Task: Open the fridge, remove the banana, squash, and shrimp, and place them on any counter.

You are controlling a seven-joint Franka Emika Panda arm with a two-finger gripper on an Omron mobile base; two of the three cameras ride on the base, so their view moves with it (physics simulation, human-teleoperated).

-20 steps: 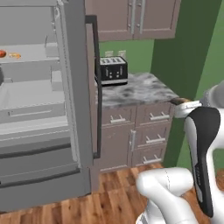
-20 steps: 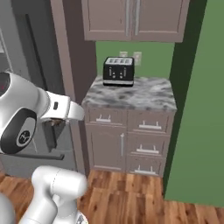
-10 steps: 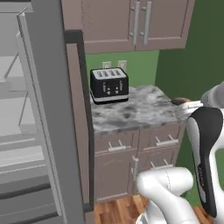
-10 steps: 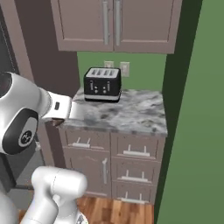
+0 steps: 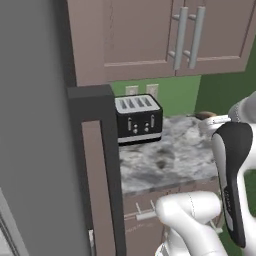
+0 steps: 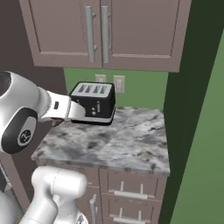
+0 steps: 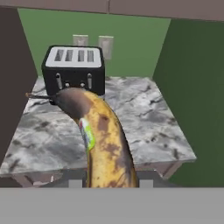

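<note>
In the hand view the banana [image 7: 105, 144], yellow with brown patches and a small sticker, rises from between my gripper's [image 7: 110, 181] fingers, its dark tip pointing at the toaster. My gripper is shut on the banana, above the front edge of the marbled counter [image 7: 148, 122]. From the left base view the banana's brown tip [image 5: 204, 115] pokes out past my hand above the counter [image 5: 165, 162]. The open fridge door [image 5: 30, 125] stands as a grey slab at the left. The squash and the shrimp are out of view.
A black toaster [image 6: 94, 101] stands at the back left of the counter [image 6: 127, 146], under a wall socket. Mauve upper cabinets [image 6: 100, 30] hang above. A green wall [image 6: 197, 131] bounds the counter's right side. Drawers with silver handles [image 6: 131, 194] sit below.
The whole picture has shifted: the base has driven closer to the counter, so the fridge's inside has slid out at the left and the toaster looms larger. The banana stays in my grip.
</note>
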